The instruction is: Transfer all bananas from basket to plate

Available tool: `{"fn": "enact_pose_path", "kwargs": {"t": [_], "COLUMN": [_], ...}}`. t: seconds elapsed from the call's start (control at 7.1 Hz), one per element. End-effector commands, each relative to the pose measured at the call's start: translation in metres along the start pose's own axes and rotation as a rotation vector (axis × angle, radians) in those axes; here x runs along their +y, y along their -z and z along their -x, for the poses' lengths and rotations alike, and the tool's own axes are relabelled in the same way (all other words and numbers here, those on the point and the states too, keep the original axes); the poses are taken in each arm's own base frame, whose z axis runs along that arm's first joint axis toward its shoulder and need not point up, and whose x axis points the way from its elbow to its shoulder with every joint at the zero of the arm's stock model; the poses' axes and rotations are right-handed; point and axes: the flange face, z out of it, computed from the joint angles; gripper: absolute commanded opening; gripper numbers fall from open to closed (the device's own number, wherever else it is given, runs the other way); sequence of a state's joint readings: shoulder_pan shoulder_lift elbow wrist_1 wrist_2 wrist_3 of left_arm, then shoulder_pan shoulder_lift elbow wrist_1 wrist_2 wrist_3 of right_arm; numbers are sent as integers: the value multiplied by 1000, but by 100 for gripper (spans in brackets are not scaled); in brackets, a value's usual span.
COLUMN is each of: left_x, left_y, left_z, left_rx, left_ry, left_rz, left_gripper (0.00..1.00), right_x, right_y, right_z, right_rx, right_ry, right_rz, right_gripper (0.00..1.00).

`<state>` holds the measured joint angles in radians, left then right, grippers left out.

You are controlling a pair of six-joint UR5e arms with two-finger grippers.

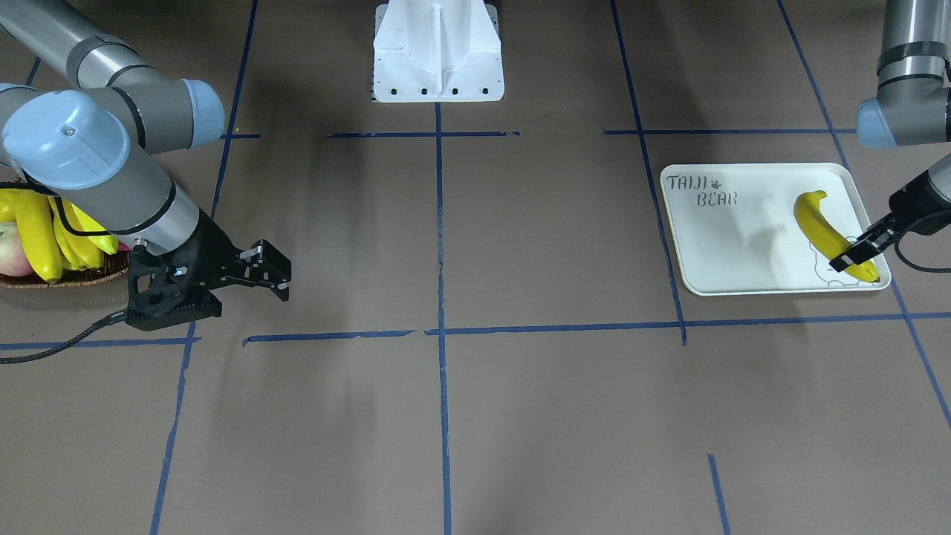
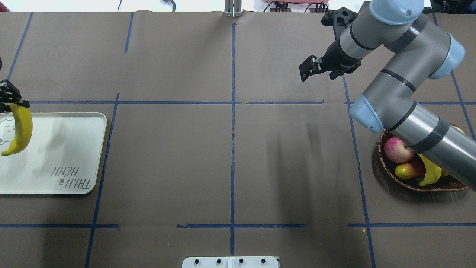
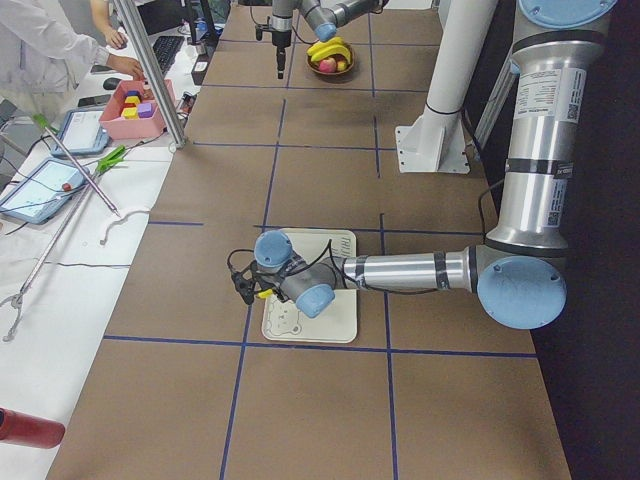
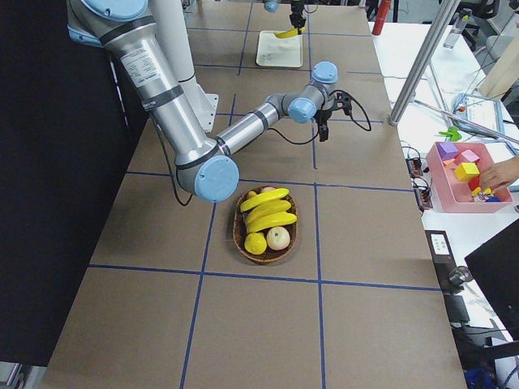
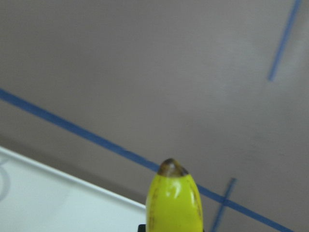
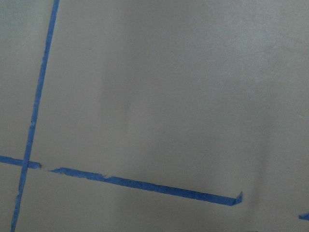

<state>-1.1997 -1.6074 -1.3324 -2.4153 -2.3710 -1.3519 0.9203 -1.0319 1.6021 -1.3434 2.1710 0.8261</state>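
Hanging curved yellow banana (image 1: pixel 819 223), dark tip

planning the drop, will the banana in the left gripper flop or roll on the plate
Probably stiff: the banana shows no sag though the left gripper holds only one end. The curve may make it rock on the flat plate, hardly roll away.

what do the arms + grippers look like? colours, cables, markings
The right arm and left arm are silver-grey tubes with pale blue joint caps and black bands. White printed labels sit on the upper links. The right gripper and left gripper are black and two-fingered, each trailing a black cable.
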Motion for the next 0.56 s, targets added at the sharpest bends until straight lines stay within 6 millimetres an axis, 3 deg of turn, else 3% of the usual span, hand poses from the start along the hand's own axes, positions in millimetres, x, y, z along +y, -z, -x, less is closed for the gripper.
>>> {"fn": "enact_pose_path", "kwargs": {"t": [0.0, 0.14, 0.28, 0.42], "left_x": [-19, -21, -19, -20], "left_y": [-19, -19, -18, -9], "left_z": [44, 47, 54, 47], "left_rx": [-84, -90, -98, -70], "left_ry": [62, 25, -93, -135], "left_rz": [-63, -88, -74, -57], "left_gripper": [5, 68, 100, 100], "right_x": [2, 5, 6, 10], "right_y": [7, 12, 14, 24], "right_z": [5, 5, 4, 6], "right_rx": [9, 9, 13, 17], "right_ry": [0, 0, -5, -7], "right_rz": [12, 10, 12, 6], "right_gripper": [100, 100, 100, 100]}}
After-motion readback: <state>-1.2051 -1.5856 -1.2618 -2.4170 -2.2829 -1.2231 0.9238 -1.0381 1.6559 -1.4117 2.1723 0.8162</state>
